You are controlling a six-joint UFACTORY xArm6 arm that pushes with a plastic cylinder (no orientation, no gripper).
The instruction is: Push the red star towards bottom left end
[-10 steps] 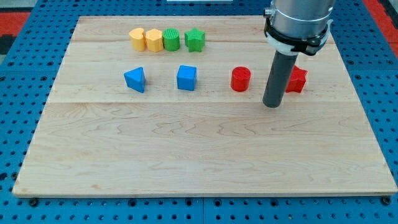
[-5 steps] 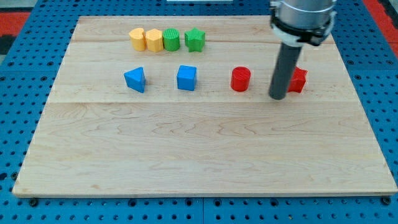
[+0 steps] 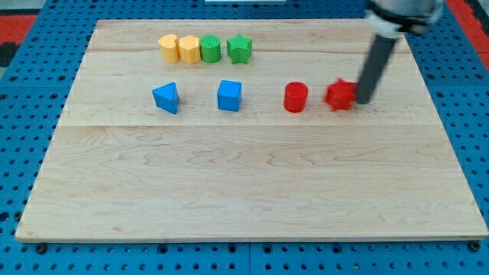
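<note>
Rod only, no fingers or jaws on this arm, so nothing to spread or pinch; my tip [image 3: 362, 101] sits just at the view's right of the red star-shaped block [image 3: 340, 95], touching it or very nearly, motion blur makes contact hard to confirm. Camera view: red star lies in the view's upper right part of the pale wooden board [image 3: 244, 191], just right of a red cylinder block [image 3: 296, 97]. Further left in the same row, a blue cube [image 3: 229, 95] and a blue triangular block [image 3: 166, 98]. Near the top edge, a tight row: two yellow blocks [image 3: 179, 48], a green ribbed cylinder [image 3: 210, 49], a green star [image 3: 240, 48]. Judgement: pushing phase under way, star far from bottom left. Next move wants contact from the star's right, steering left along the row. Board rests on blue perforated panel [image 3: 23, 114]; red area at corners.
</note>
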